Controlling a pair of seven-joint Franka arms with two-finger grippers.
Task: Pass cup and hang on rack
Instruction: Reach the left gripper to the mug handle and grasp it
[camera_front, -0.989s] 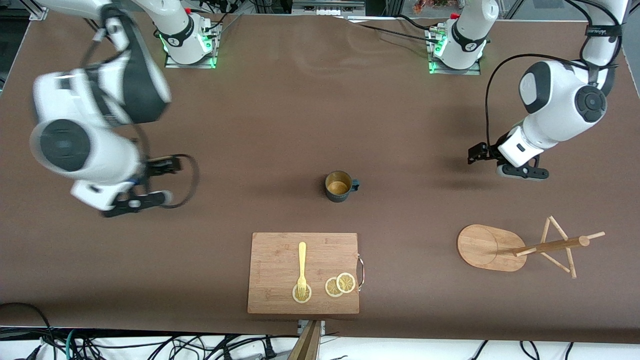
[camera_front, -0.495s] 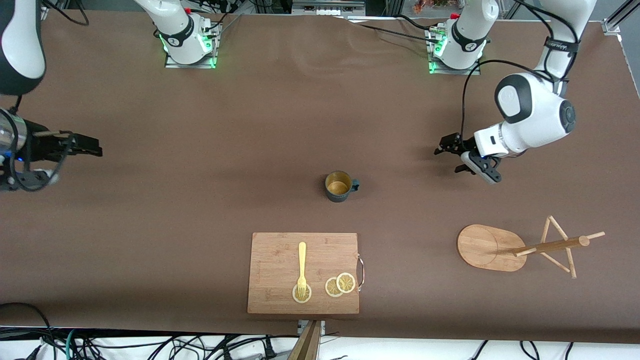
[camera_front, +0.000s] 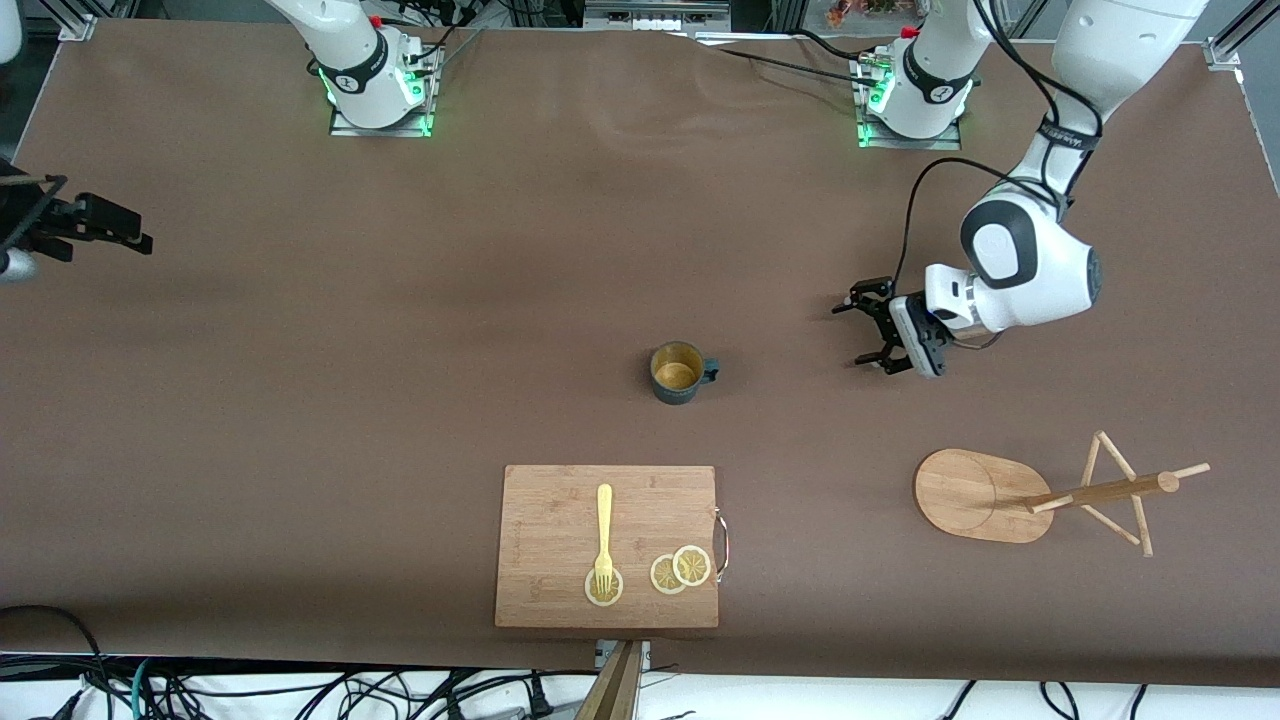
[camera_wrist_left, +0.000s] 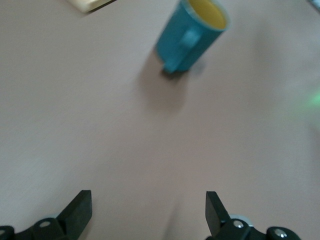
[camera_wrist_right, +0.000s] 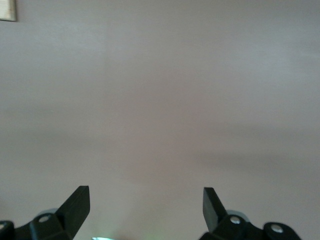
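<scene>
Teal cup (camera_front: 679, 373) upright mid-table, wooden rack (camera_front: 1040, 492) – upright

Cup (camera_front: 677, 372) stands upright mid-desk (camera_front: 400, 350). Cutting board (camera_front: 607, 546) lies nearer the front camera, carrying a fork (camera_front: 603, 538) and fruit slices (camera_front: 680, 570). Rack (camera_front: 1040, 493) stands toward the left arm's end. Left end effector (camera_front: 868, 326) is over the desk between cup and that end.

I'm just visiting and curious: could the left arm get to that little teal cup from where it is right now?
Probably yes. The left gripper hangs open over bare table toward the left arm's end, facing the cup. Nothing lies between them, and the cup stands upright with its handle turned toward that gripper.
</scene>
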